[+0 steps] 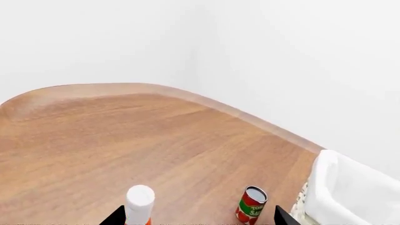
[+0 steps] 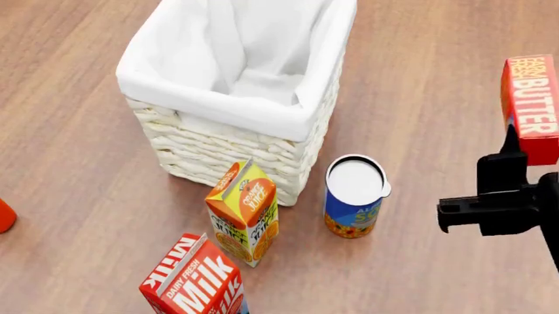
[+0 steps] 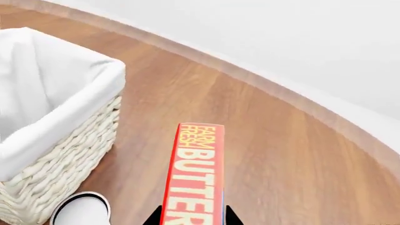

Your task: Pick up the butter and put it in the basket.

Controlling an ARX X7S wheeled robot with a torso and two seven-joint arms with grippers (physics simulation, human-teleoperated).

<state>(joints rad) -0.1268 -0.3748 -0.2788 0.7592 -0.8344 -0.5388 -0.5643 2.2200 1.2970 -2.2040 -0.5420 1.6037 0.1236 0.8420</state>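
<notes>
Red-orange cardboard is what I have pinched in my right hand (image 2: 517, 140): the butter (image 2: 531, 104), held by its lower end so the box stands up out of the hand with its lettered face toward the head camera. It is off the surface (image 2: 419, 78) and to the right of the basket (image 2: 227, 154), not yet over it. Gripping it low and upright looks sensible to me, since it leaves the long body free to go down into the liner first.

In the right wrist view the butter (image 3: 195, 180) rises between the two dark tips of the right hand (image 3: 190, 220), with the basket (image 3: 62, 154) off to one side, its white cloth rim open and nothing visible inside it.

A blue can with a white lid (image 2: 354, 196), an orange juice carton (image 2: 245, 212) and a milk carton (image 2: 196, 278) crowd the basket's near wall, so I judge a carry above them safer than a low sweep.

My left hand (image 1: 196, 216) shows only two dark tips set wide apart, holding nothing, looking at a soup can (image 1: 251, 205) and a white-capped bottle (image 1: 138, 204).
</notes>
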